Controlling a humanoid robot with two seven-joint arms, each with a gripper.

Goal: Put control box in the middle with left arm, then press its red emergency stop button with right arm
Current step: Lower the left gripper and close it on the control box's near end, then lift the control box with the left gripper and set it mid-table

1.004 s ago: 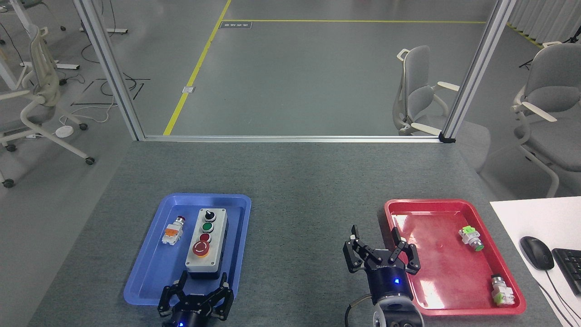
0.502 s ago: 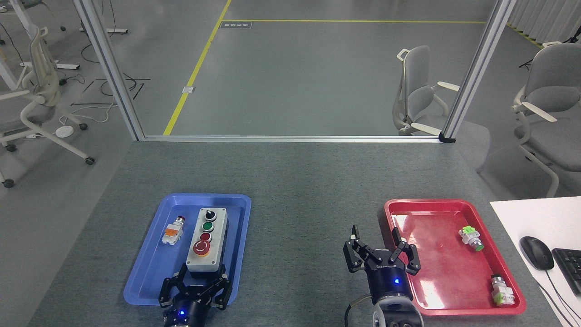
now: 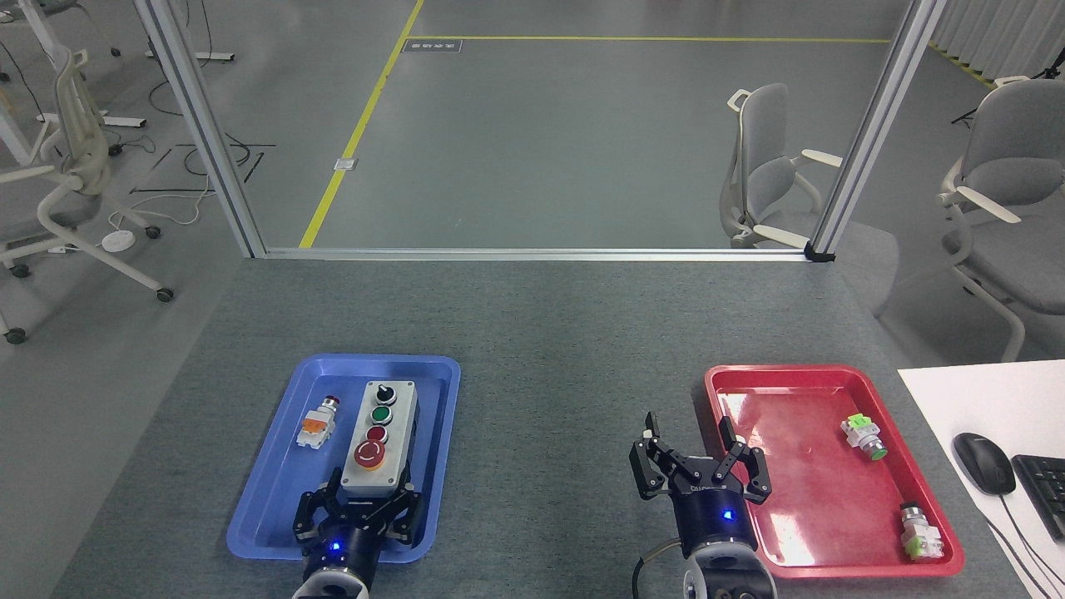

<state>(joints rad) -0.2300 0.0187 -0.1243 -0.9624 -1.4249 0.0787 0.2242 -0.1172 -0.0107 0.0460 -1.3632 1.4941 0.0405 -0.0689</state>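
1. The control box (image 3: 378, 438) lies inside the blue tray (image 3: 274, 491) on the left part of the grey counter (image 3: 541, 349), its long side running near to far.
2. Its face carries a row from far to near: a black knob, a green button, a small red button, and the red emergency stop button (image 3: 369, 454) with a yellow collar.
3. The left gripper (image 3: 358, 506) sits at the near end of the control box with its fingers spread apart, one on each side of the box's near corners. Whether they touch the box cannot be told.
4. An orange-and-white push-button part (image 3: 316, 423) lies in the same tray, just left of the box and apart from it.
5. The middle (image 3: 549, 416), bare grey counter between the two trays, holds nothing but the right arm's end.
6. The right gripper (image 3: 697, 462) stands with its fingers spread apart, holding nothing, just beside the left rim of the red tray (image 3: 790, 374).
7. Two small green-and-white button parts (image 3: 863, 437) lie in the right side of the red tray, well apart from each other.
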